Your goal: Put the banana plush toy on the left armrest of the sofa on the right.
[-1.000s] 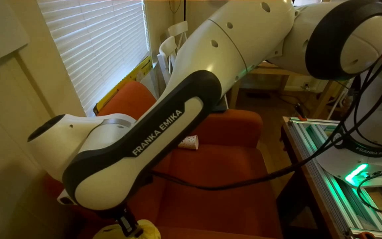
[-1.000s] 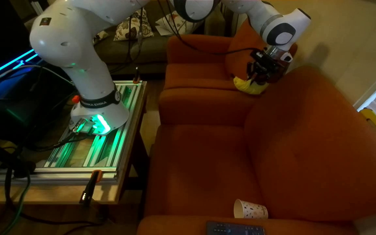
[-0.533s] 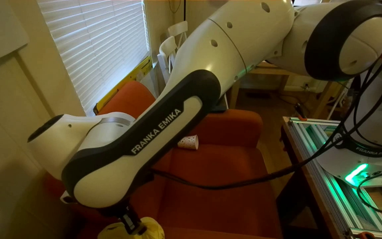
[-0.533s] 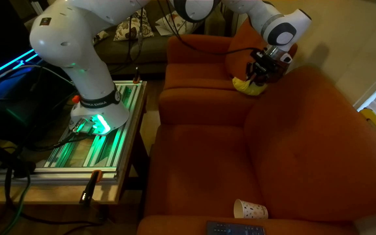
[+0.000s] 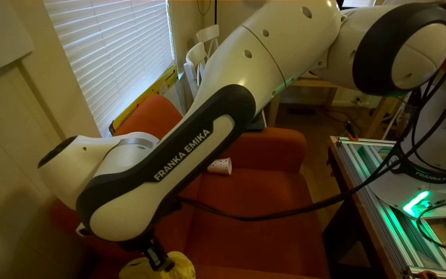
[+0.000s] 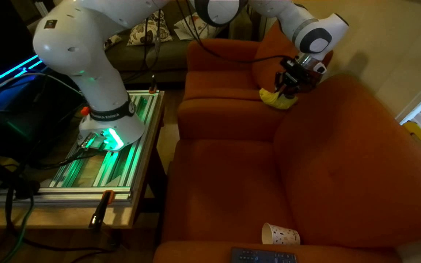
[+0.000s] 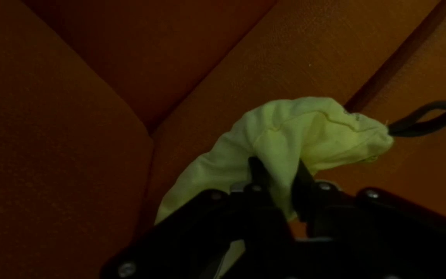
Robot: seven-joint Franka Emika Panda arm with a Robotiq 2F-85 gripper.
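The yellow banana plush toy [image 6: 269, 98] hangs from my gripper [image 7: 277, 164] above the back end of an orange sofa's armrest [image 6: 225, 113]. My gripper is shut on a pinched fold of the toy's fabric, seen between the two fingers in the wrist view. The toy [image 7: 273, 120] curves across that view, with a dark loop [image 7: 420, 120] at its tip. In an exterior view the toy [image 5: 184, 267] shows at the bottom edge, partly behind the gripper and cut off by the frame. I cannot tell whether it touches the armrest.
The sofa's backrest [image 6: 356, 153] rises beside the gripper. A second orange sofa [image 6: 219, 80] stands just beyond the armrest. A patterned paper cup [image 6: 281, 234] lies on the sofa seat, near a remote [image 6: 263, 255] on the opposite armrest. A cable [image 5: 265, 217] hangs from the arm.
My gripper and the banana toy have shifted slightly: a little down in an exterior view, a little right and up in an exterior view. The toy stays held.
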